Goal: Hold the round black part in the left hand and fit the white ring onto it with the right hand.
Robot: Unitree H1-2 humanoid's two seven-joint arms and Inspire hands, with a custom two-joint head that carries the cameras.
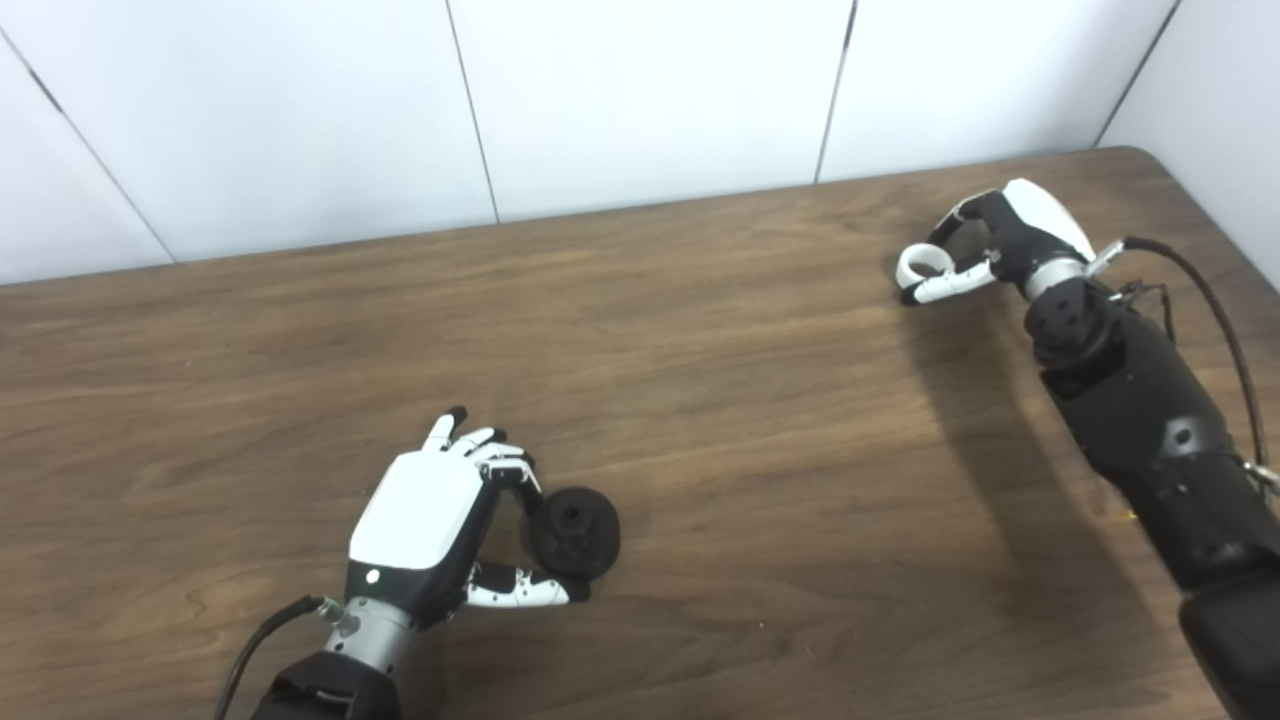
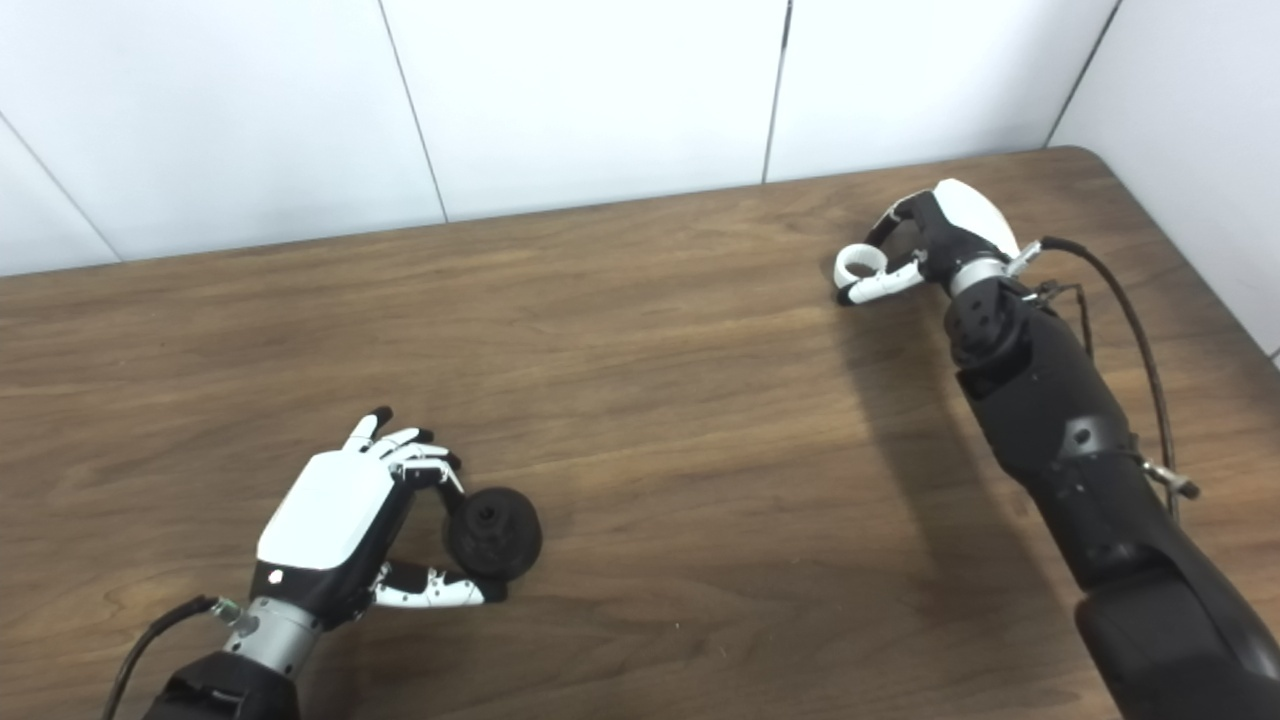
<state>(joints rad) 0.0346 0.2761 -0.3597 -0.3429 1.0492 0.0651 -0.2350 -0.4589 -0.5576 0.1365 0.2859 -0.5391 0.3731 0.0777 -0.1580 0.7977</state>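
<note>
Left hand [image 1: 425,520]: closed on round black part [image 1: 574,533], near table's [image 1: 700,400] front edge. Right hand [image 1: 1010,240]: pinching white ring [image 1: 924,265], far right corner.

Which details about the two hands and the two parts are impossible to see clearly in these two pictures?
- Left hand: both views show its back, so its palm is hidden, and whether the black part is lifted or resting on the table.
- Right hand: far and small; how firmly its fingers hold the white ring is unclear.
- Both arms: cut off by the bottom edge.
</note>
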